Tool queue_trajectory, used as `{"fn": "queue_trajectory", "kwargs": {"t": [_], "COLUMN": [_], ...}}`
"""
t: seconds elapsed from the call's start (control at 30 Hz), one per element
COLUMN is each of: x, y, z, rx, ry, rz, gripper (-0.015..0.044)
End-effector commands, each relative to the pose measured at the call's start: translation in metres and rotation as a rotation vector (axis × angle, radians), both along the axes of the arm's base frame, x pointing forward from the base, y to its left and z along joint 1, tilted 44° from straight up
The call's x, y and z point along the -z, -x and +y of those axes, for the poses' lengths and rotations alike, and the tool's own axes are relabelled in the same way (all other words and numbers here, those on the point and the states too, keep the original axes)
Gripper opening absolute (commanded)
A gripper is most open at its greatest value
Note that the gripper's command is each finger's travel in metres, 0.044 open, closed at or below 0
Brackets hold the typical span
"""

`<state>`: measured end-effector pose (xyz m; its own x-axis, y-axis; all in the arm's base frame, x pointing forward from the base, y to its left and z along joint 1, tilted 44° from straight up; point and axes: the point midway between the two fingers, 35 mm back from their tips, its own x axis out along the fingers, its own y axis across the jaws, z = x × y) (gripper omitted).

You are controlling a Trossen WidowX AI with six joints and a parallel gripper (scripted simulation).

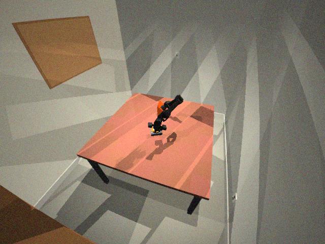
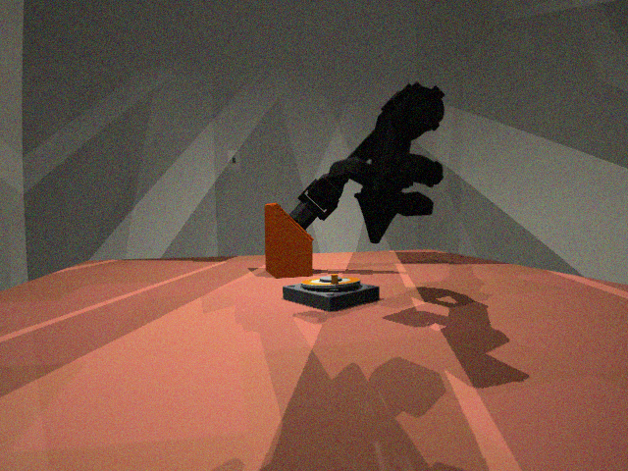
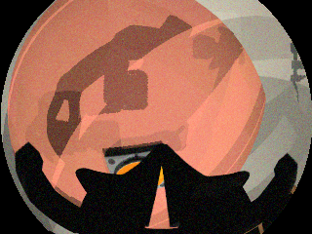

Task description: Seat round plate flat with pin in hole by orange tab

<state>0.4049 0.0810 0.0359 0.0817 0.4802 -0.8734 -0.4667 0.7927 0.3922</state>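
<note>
Round plate [image 3: 132, 168] mostly hidden behind closed, empty gripper [image 3: 156, 203].

A salmon-red worktop [image 1: 167, 162] on dark legs [image 1: 99, 171] is standing on a pale floor, striped with bands of light and shadow. Toward twelve o'clock on its surface an orange wedge-shaped block [image 2: 286, 249] is sitting upright. A translucent amber panel [image 1: 59, 48] is hanging on the wall at about ten o'clock. Grey walls are surrounding everything, crossed by slanting shadows.
</note>
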Motion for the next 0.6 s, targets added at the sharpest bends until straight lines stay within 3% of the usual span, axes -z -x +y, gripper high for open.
{"fn": "queue_trajectory", "kwargs": {"t": [0.0, 0.13, 0.57], "x": [0.032, 0.055, 0.087], "y": [0.028, 0.057, 0.063], "z": [-0.023, -0.046, -0.022], "rx": [0.097, 0.224, 0.224], "ry": [-0.101, -0.241, -0.242], "rz": [0.202, 0.406, 0.406], "gripper": [0.0, 0.0, 0.0]}}
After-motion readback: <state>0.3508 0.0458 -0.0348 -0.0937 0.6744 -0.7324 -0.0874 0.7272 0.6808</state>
